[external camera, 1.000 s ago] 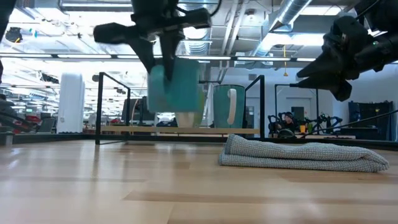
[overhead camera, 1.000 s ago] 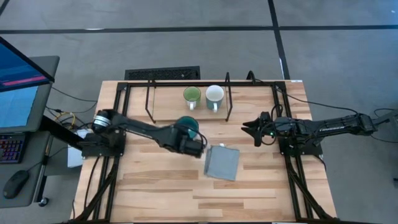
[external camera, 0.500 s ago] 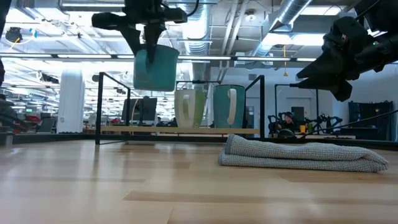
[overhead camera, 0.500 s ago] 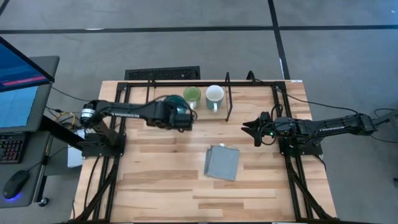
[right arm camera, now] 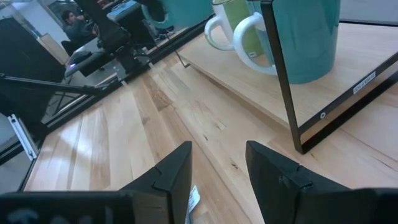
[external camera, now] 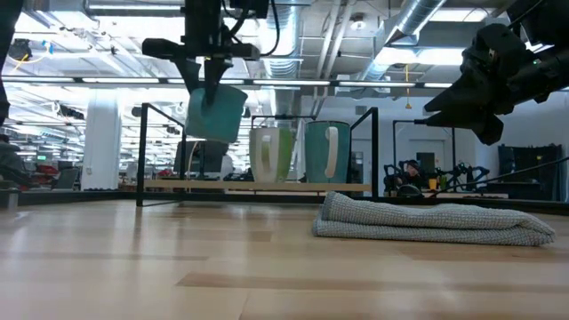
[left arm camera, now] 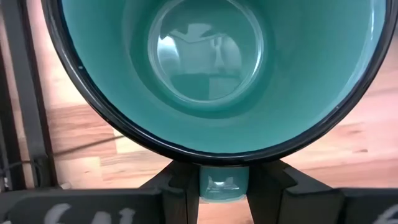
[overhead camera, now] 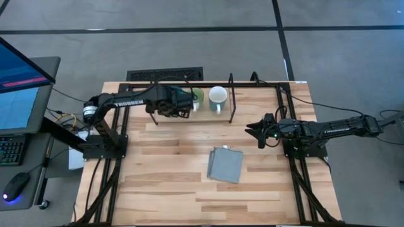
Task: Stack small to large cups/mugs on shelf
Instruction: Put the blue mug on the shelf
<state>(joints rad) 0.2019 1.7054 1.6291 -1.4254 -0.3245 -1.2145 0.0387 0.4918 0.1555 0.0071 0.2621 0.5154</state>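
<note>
Left gripper (external camera: 210,78) pinches teal mug (external camera: 215,111) above shelf (overhead camera: 151,108), beside green mug (overhead camera: 196,96). Next: lower, release. Right gripper (overhead camera: 252,130) spread, idle.

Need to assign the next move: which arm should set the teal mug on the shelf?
Left. Its claw already grips the teal mug above the shelf; the right claw is open and off to the side.
</note>
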